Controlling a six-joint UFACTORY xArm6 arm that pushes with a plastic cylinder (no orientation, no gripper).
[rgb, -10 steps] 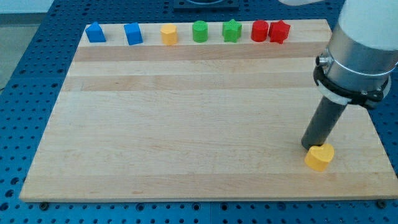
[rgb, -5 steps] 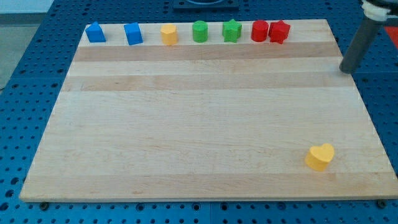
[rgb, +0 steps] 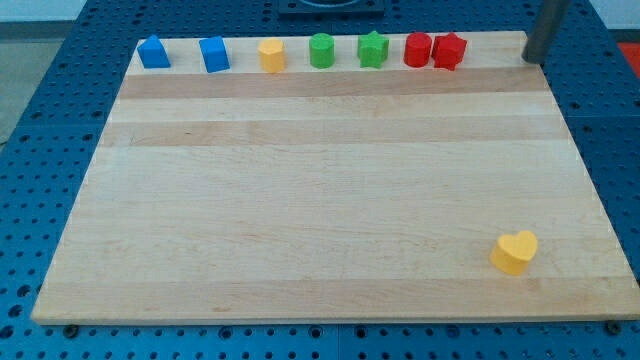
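At the view's top right corner, just past the edge of the pale wooden board (rgb: 320, 200): my tip (rgb: 533, 60), the lower end of the straight dark rod, touching no block. No jaws, no fingers on this rod, so nothing open, closed or gripped.

Nearest to my tip, at its left along the board's top edge: red star-shaped block (rgb: 449, 50), near but apart from the tip, touching or almost touching the red cylinder-like block (rgb: 417, 48) beside it. Farther left in the same row, each set apart from the next: green star-shaped block (rgb: 373, 49), green cylinder block (rgb: 321, 50), yellow rounded block (rgb: 271, 55) of unclear shape, blue angular block (rgb: 214, 54), and blue house-like block with a peaked top (rgb: 153, 52) at the row's left end.

Well apart from my tip, far down near the view's bottom right: yellow heart-shaped block (rgb: 514, 252), alone on the board, close to the right and bottom edges.

Around the board on every side: blue perforated table surface (rgb: 40, 150).
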